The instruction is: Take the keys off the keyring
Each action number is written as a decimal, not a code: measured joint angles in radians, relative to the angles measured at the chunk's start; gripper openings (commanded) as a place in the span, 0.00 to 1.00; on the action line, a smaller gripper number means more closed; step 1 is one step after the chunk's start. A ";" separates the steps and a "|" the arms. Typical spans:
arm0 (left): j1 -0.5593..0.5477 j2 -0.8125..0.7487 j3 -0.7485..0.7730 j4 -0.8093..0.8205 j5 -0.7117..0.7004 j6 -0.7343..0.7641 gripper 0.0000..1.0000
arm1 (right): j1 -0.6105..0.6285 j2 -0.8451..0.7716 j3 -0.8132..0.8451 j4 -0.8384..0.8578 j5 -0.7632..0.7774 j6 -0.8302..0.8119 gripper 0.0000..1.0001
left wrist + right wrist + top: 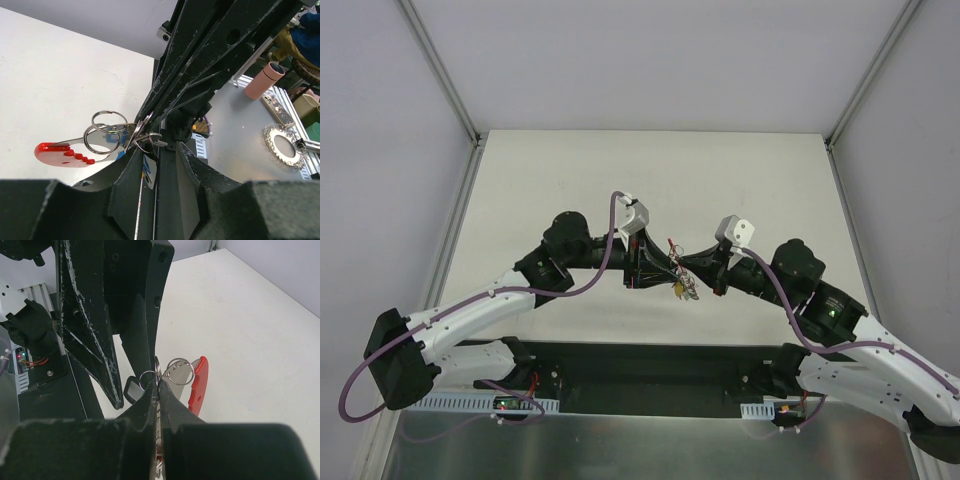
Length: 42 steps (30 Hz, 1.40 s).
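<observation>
Both grippers meet over the middle of the white table (720,180), with the keys (682,287) hanging between and just below them. My right gripper (159,385) is shut on the keyring (157,369), which stands edge-on in its jaws. A second small ring (190,378) and a red-headed key (197,385) hang beside it. My left gripper (159,148) stands partly open around the bunch, with a white and blue key head (149,167) lying against its left finger (125,180). In the left wrist view, linked silvery rings (84,140) and the red key (55,151) stick out to the left.
Both arms bend inward from their bases on a black plate (640,365) at the near edge. Off the table, on a metal bench, stand a pink cylinder (265,80) and a round silvery object (282,145). Frame posts rise at the far corners.
</observation>
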 measured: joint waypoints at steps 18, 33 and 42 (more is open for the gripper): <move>0.002 0.035 0.047 -0.122 -0.032 0.005 0.04 | 0.000 -0.002 0.000 -0.027 -0.027 -0.028 0.01; 0.002 0.051 0.053 -0.101 -0.018 0.003 0.00 | 0.000 -0.001 0.000 -0.057 -0.031 -0.047 0.01; 0.002 0.036 0.040 -0.093 0.001 0.006 0.00 | 0.002 -0.027 -0.018 -0.056 -0.028 -0.053 0.01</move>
